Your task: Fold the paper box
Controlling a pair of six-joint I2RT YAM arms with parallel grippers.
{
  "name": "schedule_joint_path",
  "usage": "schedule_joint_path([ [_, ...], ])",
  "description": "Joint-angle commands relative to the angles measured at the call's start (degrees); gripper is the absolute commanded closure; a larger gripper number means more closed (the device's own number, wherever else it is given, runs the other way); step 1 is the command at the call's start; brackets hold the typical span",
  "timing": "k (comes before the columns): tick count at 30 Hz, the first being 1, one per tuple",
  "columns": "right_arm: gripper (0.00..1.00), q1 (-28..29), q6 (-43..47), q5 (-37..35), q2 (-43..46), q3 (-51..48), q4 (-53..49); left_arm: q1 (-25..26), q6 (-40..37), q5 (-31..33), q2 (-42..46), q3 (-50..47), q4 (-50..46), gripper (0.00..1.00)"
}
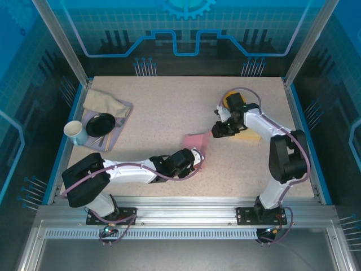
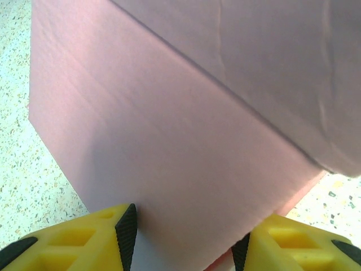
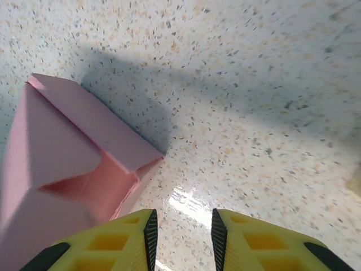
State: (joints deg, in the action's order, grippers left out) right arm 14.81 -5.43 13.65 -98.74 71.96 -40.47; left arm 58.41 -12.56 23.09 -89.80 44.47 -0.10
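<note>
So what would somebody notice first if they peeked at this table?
Probably the half-folded pink paper box, sitting in the middle of the speckled table. The left arm's yellow fingers are close up to its pink side. At the left edge, a purple tray holds a black bowl.
</note>
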Motion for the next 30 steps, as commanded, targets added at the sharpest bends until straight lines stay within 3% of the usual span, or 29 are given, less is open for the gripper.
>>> schedule_joint_path([
  [1,0.67,1.0,-2.6,-0.3,5.9,1.8,-0.9,0.3,-0.8,-2.5,-2.0,0.6,-4.0,0.50],
  [5,0.67,4.5,-2.2,1.0,5.3,7.0,-2.9,0.0,-1.0,-2.7,-2.4,1.0,-4.0,0.50],
  [10,0.65,8.6,1.6,0.3,-1.5,12.3,-6.0,-0.5,-1.1,-3.1,-2.8,1.1,-3.9,0.50],
  [20,0.66,12.4,2.2,-8.3,-9.4,8.3,-5.0,-3.8,0.7,-5.2,-0.2,0.0,-3.3,0.49],
  [26,0.66,12.4,-0.7,-10.6,-7.2,4.6,-2.5,-8.9,8.5,-10.4,8.9,-0.4,-4.6,0.42],
  [30,0.66,12.4,-2.1,-11.0,-5.4,3.0,-0.8,-10.9,17.3,-12.7,16.0,-2.3,-5.4,0.31],
])
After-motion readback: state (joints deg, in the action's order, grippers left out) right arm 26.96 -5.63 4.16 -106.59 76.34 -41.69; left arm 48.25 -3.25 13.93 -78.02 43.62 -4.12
